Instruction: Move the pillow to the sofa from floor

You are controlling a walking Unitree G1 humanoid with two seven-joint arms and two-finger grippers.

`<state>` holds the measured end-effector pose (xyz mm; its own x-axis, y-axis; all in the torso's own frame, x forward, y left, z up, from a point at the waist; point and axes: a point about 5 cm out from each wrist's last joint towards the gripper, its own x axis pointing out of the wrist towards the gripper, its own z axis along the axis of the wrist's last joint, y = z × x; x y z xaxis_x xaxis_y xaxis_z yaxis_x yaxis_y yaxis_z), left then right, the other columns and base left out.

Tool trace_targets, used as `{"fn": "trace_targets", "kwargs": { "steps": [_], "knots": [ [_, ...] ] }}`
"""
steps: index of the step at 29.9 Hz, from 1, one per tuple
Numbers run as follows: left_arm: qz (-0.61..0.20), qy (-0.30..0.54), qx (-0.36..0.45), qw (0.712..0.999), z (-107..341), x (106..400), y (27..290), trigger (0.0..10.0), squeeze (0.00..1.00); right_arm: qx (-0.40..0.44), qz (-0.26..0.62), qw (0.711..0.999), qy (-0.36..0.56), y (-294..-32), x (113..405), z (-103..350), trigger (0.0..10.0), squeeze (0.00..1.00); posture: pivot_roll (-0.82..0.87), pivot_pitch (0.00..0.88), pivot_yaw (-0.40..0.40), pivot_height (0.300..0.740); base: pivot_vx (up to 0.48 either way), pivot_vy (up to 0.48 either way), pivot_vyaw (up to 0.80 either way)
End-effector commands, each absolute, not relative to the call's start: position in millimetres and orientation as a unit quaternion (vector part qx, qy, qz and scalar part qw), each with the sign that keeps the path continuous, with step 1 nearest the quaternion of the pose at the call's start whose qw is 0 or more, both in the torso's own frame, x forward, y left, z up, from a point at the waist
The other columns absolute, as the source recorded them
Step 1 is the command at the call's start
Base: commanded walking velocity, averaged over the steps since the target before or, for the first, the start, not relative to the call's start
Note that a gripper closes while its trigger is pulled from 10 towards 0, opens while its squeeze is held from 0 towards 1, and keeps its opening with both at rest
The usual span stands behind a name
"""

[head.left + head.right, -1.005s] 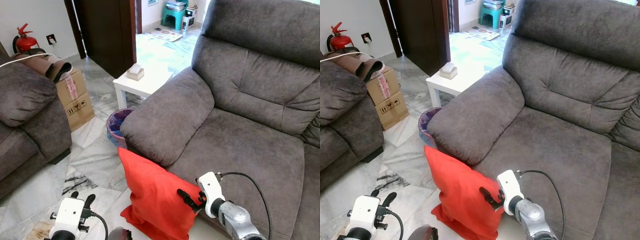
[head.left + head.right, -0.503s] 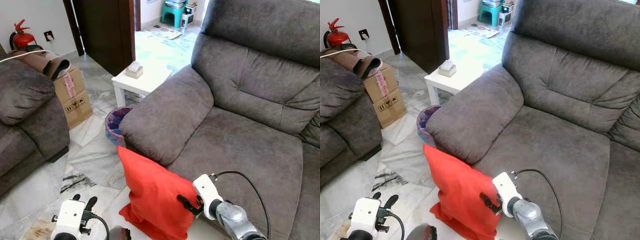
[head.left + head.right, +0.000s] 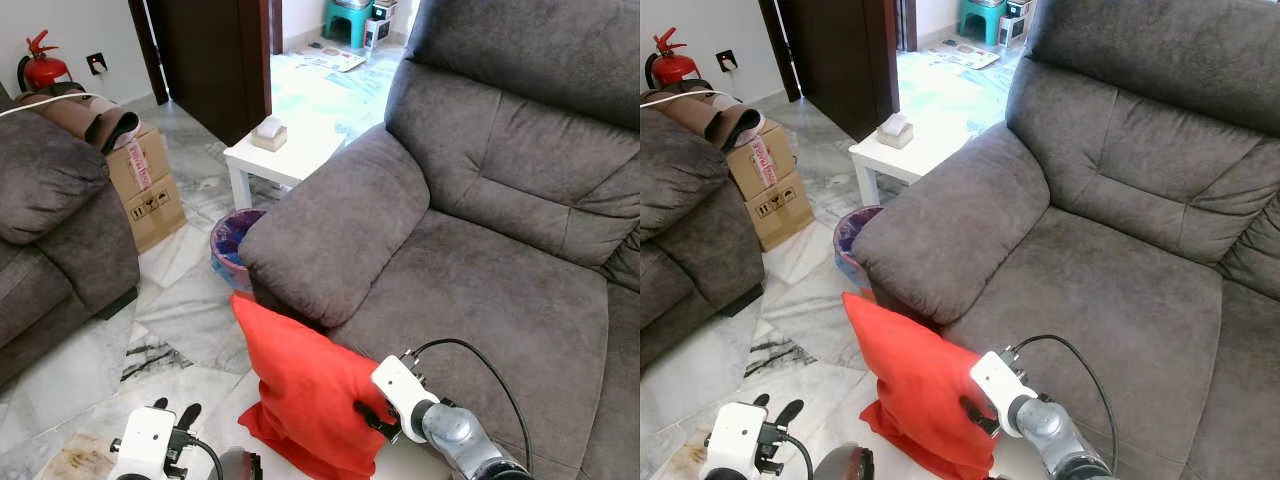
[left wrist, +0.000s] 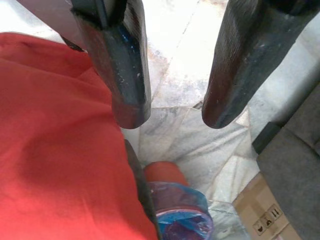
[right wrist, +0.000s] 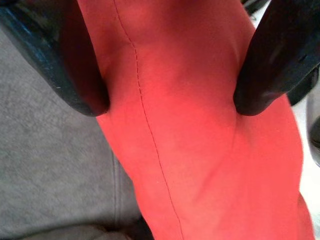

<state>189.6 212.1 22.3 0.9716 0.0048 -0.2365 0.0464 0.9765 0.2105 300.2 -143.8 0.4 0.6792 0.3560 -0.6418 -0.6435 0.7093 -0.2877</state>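
Red pillow [image 3: 305,390] looks soft and light; right gripper [image 5: 167,102] straddles its right edge, jaws spread, not clenched; left gripper [image 4: 172,112] jaws released.

I see a small white side table [image 3: 285,157] beside the armrest, carrying a tissue box [image 3: 268,132], and just in front of it a bin lined with a blue bag [image 3: 233,245] on the marble floor [image 3: 190,310]. Further left, a cardboard box [image 3: 146,186] stands against a second grey couch [image 3: 50,230], a rolled mat [image 3: 92,119] lies on top of it, a red fire extinguisher [image 3: 37,67] sits by the wall, and a dark wooden door [image 3: 212,60] stands behind.
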Motion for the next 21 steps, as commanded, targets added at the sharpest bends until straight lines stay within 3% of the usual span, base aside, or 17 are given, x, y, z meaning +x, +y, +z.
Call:
{"fn": "trace_targets", "kwargs": {
  "steps": [1,10,18,19,20,21],
  "knots": [
    [-0.017,0.125,0.102,0.987,21,187,210,10.0,0.00,-0.283,0.270,0.868,0.305,-150,296,-5,10.0,0.00,0.25,0.153,-0.063,0.637,0.000,0.000,0.00],
    [-0.026,0.137,0.099,0.985,18,185,209,10.0,0.00,-0.332,0.267,0.837,0.343,-159,291,-12,10.0,0.00,0.25,0.155,-0.066,0.637,0.000,0.000,0.00],
    [-0.040,0.147,0.094,0.984,15,184,204,10.0,0.00,-0.328,0.288,0.814,0.384,-155,281,-22,10.0,0.00,0.26,0.155,-0.070,0.637,0.000,0.000,0.00],
    [-0.041,0.148,0.093,0.984,15,184,203,10.0,0.00,-0.322,0.296,0.812,0.387,-153,279,-23,4.7,0.00,0.26,0.155,-0.071,0.637,0.000,0.000,0.00],
    [-0.041,0.149,0.093,0.984,15,184,203,10.0,0.00,-0.317,0.301,0.811,0.389,-151,278,-24,4.7,0.00,0.26,0.156,-0.072,0.637,0.000,0.000,0.00],
    [-0.042,0.149,0.093,0.984,15,183,203,10.0,0.00,-0.309,0.308,0.810,0.393,-149,276,-25,0.0,0.00,0.26,0.156,-0.072,0.637,0.000,0.000,0.00]
  ]
}}
